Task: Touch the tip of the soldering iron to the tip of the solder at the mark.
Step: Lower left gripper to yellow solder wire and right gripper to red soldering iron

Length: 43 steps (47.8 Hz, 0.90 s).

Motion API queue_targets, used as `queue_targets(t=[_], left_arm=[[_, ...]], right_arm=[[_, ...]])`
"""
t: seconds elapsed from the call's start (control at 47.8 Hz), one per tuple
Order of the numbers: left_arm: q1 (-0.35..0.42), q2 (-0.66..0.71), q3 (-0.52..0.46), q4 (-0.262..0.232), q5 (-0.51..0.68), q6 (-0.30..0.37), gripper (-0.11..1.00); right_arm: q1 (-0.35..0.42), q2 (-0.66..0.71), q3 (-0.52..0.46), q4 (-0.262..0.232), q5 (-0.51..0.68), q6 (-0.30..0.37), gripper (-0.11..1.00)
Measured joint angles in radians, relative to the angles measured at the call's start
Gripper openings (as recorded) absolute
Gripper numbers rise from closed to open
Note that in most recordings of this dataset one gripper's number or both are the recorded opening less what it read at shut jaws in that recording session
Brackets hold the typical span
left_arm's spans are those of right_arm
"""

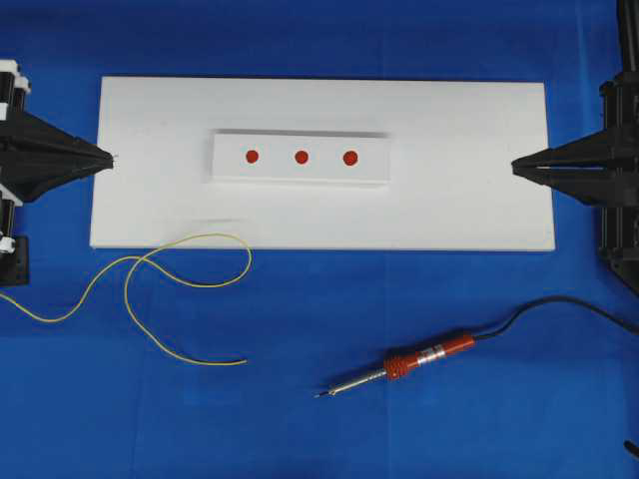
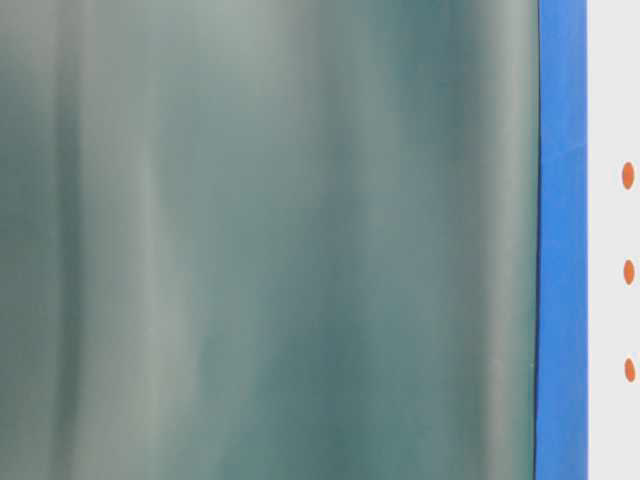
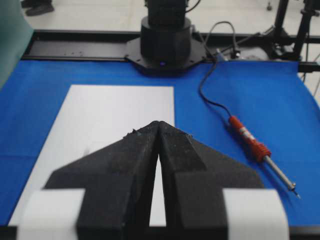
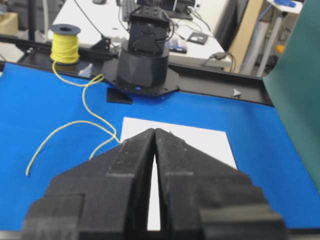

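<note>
1. In the left wrist view, the left gripper [image 3: 158, 125] fills the lower frame nearest the camera, its jaws pressed together at the tip and holding nothing.
2. In the right wrist view, the right gripper [image 4: 154, 131] likewise fills the lower frame, jaws closed and empty.
3. In the overhead view the left gripper sits at mid-left with its tip at the short edge of the white board [image 1: 479, 130]; the right gripper sits at mid-right, its tip over the board's opposite short edge.
4. A raised white block [image 1: 300, 178] lies at the board's centre, carrying three red marks [image 1: 301, 157] in a row.
5. The solder [image 1: 160, 274] lies in loose loops on the blue cloth [image 1: 329, 319] at lower left, just below the board, well apart from both grippers.
6. The iron [image 1: 424, 358] lies on the cloth at lower centre-right, tip pointing lower left, black cord [image 1: 559, 302] trailing to the right edge.
7. A yellow spool [image 4: 65, 42] stands at upper left in the right wrist view.
</note>
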State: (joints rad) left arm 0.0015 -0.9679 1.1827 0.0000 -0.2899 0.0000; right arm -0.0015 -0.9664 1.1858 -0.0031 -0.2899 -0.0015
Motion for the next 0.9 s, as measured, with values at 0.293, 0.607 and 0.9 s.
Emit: queue_targets(t=[0.293,0.607,0.9], left_arm=[[-0.092,0.014,0.000,-0.002,0.025,-0.020,0.00],[-0.202,0.089,0.023,-0.002,0.037,-0.021,0.03],[-0.385,0.249,0.058,-0.002,-0.084,-0.021,0.81]], right_arm=[[0.071,0.018,-0.018,0.005,0.071,0.043,-0.06],[0.247,0.132,-0.014,0.011,0.063,0.089,0.22],[0.330,0.314,0.005,0.020,-0.034,0.150,0.94]])
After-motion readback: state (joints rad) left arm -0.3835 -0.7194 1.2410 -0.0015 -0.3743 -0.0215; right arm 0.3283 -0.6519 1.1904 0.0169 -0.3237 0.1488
